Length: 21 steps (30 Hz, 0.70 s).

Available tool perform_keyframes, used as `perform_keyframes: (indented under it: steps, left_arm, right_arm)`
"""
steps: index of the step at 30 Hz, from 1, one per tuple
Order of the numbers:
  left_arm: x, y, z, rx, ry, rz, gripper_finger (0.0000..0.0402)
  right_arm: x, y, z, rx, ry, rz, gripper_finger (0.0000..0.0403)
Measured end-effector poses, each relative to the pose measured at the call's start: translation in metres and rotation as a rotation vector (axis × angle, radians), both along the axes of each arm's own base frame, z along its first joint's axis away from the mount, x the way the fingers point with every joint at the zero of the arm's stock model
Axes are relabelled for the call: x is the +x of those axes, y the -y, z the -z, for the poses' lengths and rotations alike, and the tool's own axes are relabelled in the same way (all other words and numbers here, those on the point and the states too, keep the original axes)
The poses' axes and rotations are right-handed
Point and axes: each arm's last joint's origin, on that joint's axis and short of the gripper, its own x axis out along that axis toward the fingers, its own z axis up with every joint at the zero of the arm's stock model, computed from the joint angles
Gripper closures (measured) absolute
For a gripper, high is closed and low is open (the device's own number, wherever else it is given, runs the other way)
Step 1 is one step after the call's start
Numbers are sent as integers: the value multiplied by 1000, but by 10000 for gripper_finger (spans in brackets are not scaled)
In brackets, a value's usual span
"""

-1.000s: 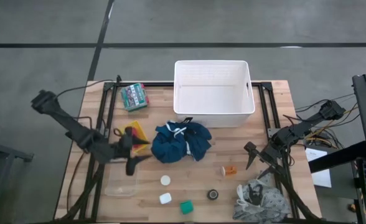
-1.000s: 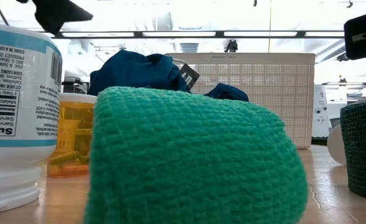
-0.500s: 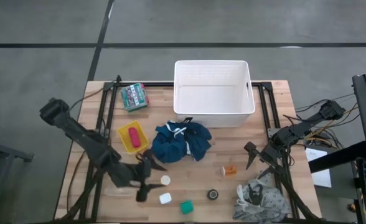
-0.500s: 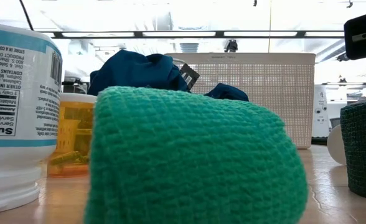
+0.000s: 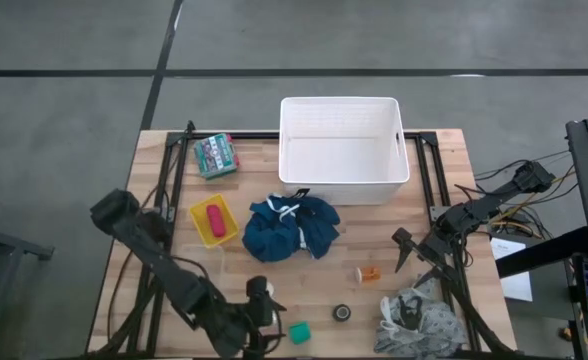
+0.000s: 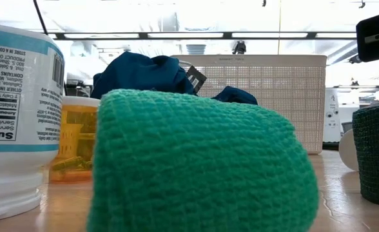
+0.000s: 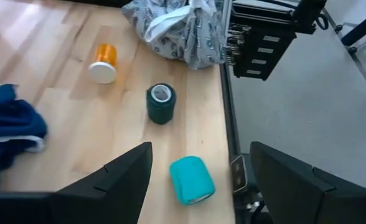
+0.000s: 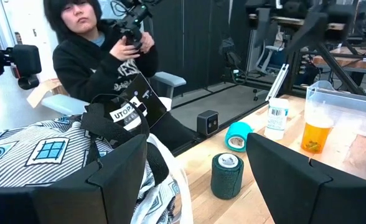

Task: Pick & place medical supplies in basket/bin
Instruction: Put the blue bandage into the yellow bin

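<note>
While the left gripper (image 5: 259, 325) hovers with fingers spread wide and empty at the table's front edge, just beside the green tape roll (image 5: 299, 333), the white tub (image 5: 343, 148) sits at the back, and the right gripper (image 5: 411, 255) waits open near the patterned cloth (image 5: 419, 318).

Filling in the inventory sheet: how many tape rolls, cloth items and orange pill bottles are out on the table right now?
Tape rolls: 2 (green roll, dark roll)
Cloth items: 2 (blue garment, patterned cloth)
Orange pill bottles: 2 (one standing, one lying)
Total: 6
</note>
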Motion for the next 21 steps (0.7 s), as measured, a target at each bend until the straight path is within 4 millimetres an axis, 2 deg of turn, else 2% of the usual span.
perform_keyframes:
  steps: [7, 21]
  left_arm:
    - [15, 15, 14, -47, -19, -47, 128]
    - [28, 27, 58, -97, -97, -120, 125]
  right_arm:
    - [0, 0, 0, 0, 0, 0, 131]
    - [0, 0, 0, 0, 0, 0, 131]
